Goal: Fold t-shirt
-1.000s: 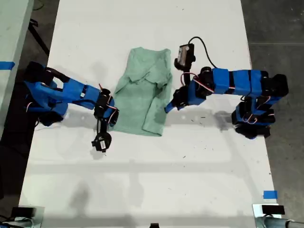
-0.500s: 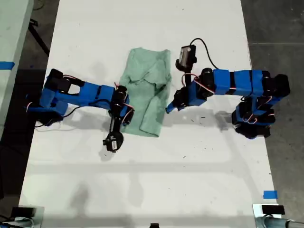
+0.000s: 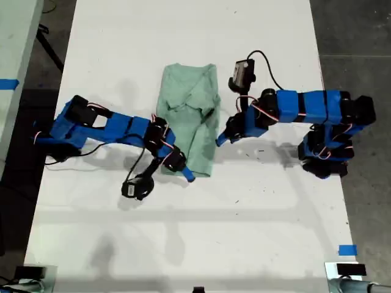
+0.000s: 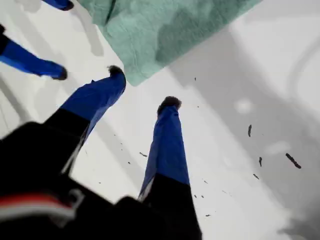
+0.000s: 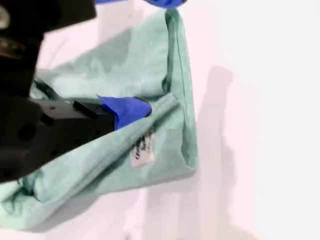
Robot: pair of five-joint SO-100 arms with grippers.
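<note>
Exterior view looks straight down on the white table (image 3: 183, 36); both wrist views sit close (very close), sharing the t-shirt (image 3: 190, 116).

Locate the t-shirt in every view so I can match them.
Exterior view: t-shirt mid-table, between the two arms.
First wrist view: one corner, just beyond my first gripper's open tips.
Second wrist view: fills most of it, around my second gripper.
Shared landmark: the white table beneath.

White table (image 3: 195, 232), dark grey concrete floor (image 3: 354, 36), blue tape pieces (image 3: 347, 249), even overhead light
</note>
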